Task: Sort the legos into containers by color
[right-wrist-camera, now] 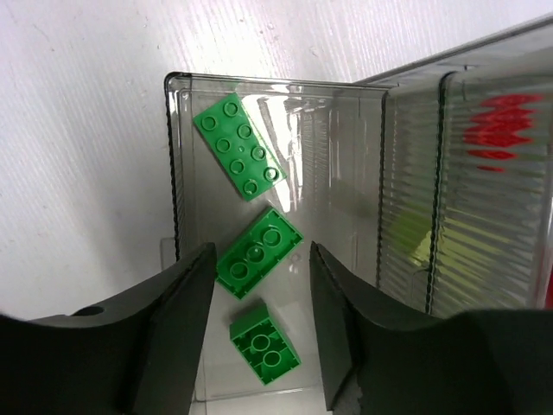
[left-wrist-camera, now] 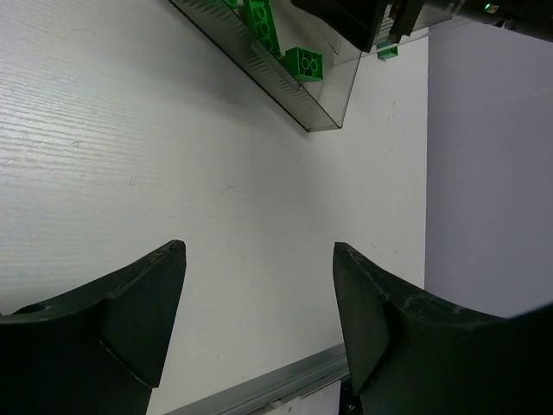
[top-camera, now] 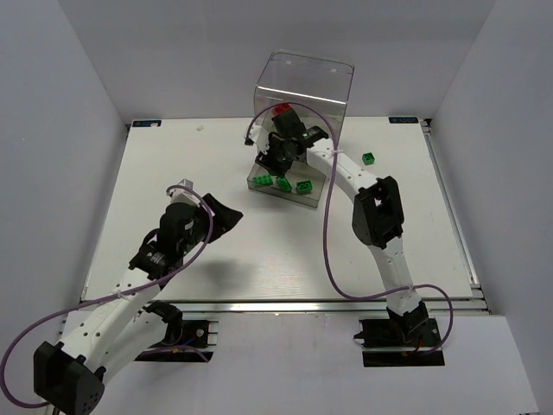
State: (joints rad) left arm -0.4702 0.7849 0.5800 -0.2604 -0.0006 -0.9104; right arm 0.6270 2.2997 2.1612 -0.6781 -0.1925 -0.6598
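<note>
The clear container stands at the table's far middle with its bottom drawer pulled out. Three green legos lie in that drawer: a long flat one, a second one and a small one. Red legos and a yellow-green one show blurred inside the upper shelves. One green lego lies on the table right of the box. My right gripper is open and empty just above the drawer. My left gripper is open and empty over bare table.
White walls close in the table on the left, back and right. A metal rail runs along the near edge. Purple cables loop from both arms. The drawer's corner shows in the left wrist view.
</note>
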